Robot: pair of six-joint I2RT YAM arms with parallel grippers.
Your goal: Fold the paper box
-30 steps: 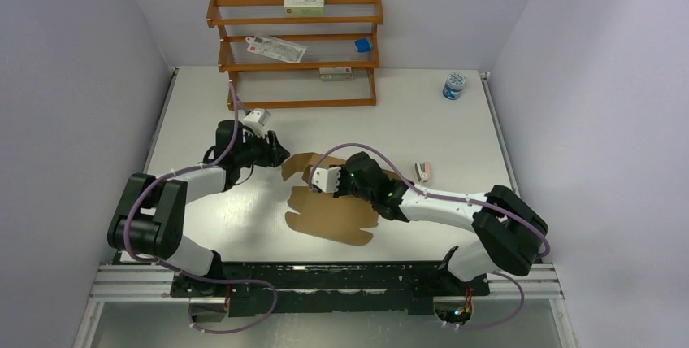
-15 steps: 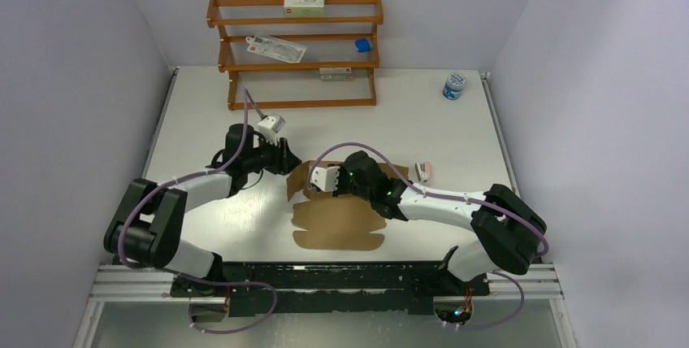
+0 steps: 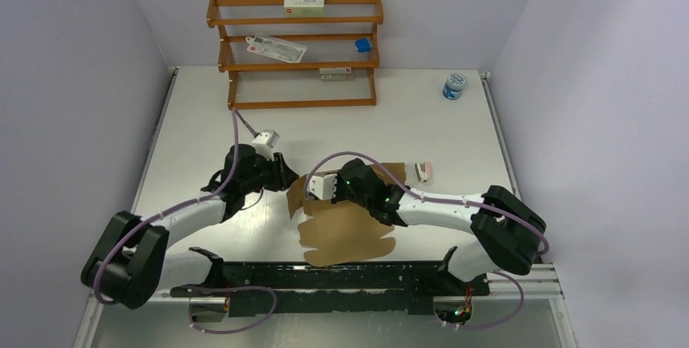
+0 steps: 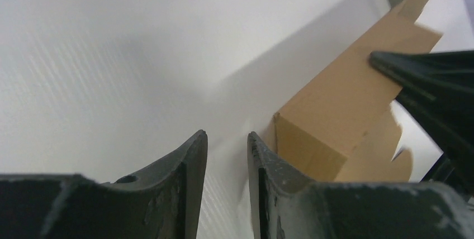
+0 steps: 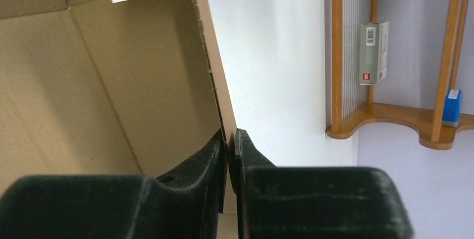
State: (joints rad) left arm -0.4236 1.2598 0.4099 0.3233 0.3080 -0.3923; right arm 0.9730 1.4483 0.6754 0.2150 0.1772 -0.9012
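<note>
paper box (image 3: 345,230), half-formed, lies on the tabletop (image 3: 455,132) between the arms. the right pincer (image 5: 229,134) clamps one raised wall's edge; the left pincer (image 4: 226,137), slightly parted and empty, sits just beside the folded corner. next, likely: pressing that side wall upright.

A three-tier orange-brown wooden rack (image 3: 305,104) stands at the far edge of the white desk (image 3: 439,128). It holds a white-and-green printed carton (image 3: 303,3) on top, a clear-wrapped white packet (image 3: 276,47) and a small blue block (image 3: 363,44) on the middle shelf, and a second pale carton (image 3: 335,73) below. A blue-lidded round jar (image 3: 454,85) sits at far right, and a tiny pink-and-white item (image 3: 422,171) lies nearer.
</note>
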